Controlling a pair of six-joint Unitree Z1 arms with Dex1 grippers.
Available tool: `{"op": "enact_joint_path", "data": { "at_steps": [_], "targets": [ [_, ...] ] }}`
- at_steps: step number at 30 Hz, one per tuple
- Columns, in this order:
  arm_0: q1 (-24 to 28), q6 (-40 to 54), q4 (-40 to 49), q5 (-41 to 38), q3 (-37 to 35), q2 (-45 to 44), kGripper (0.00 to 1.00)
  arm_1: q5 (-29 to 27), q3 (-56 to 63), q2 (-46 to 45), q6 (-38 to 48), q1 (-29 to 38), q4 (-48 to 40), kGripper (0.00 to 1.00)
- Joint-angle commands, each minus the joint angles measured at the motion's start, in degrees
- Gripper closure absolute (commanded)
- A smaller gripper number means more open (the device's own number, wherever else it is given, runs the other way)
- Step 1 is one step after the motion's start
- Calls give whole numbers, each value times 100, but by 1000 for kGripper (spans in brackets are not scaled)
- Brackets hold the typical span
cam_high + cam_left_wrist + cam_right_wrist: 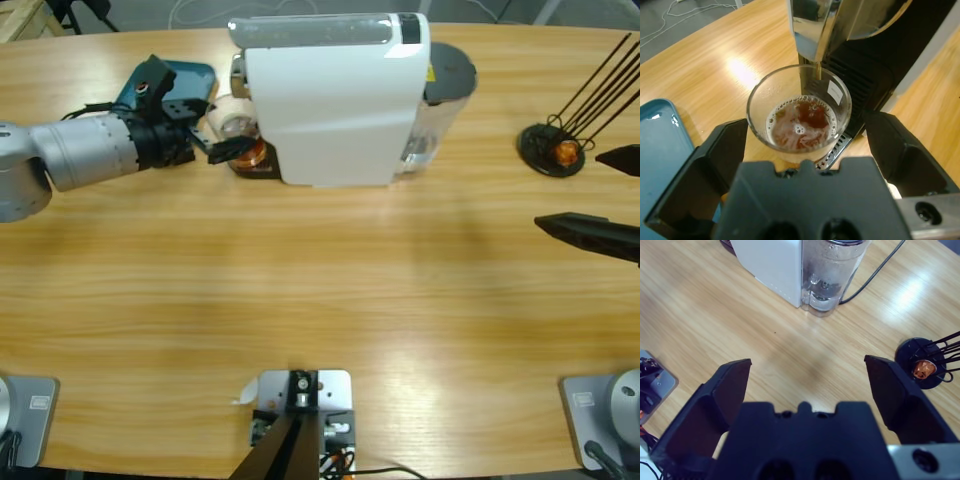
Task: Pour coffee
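Left gripper sat wide open around the small clear glass tumbler, jaws not touching it. Dark reddish-brown coffee lay in the tumbler's bottom, under the white coffee machine's spout. Right gripper was wide open, empty, above the wooden table.

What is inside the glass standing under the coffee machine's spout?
The glass holds a shallow pool of reddish-brown coffee with bubbles at its edge. The left end effector hides the outside of its base.

reddish-brown foamy coffee shallow in glass tumbler.
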Motion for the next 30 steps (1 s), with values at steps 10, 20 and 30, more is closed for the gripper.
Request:
{"op": "enact_joint_path", "data": {
  "at_steps": [10,20,30],
  "targets": [
    [88,-39,-288,-155,-319,719,0,4,247,-39,-14,47,-102,9],
    [188,-48,-288,-524,-329,773,492,-10,252,30,-23,31,-120,11],
    [366,-48,-275,-568,-201,592,492,-22,254,56,-23,22,-129,13]
  ]
}}
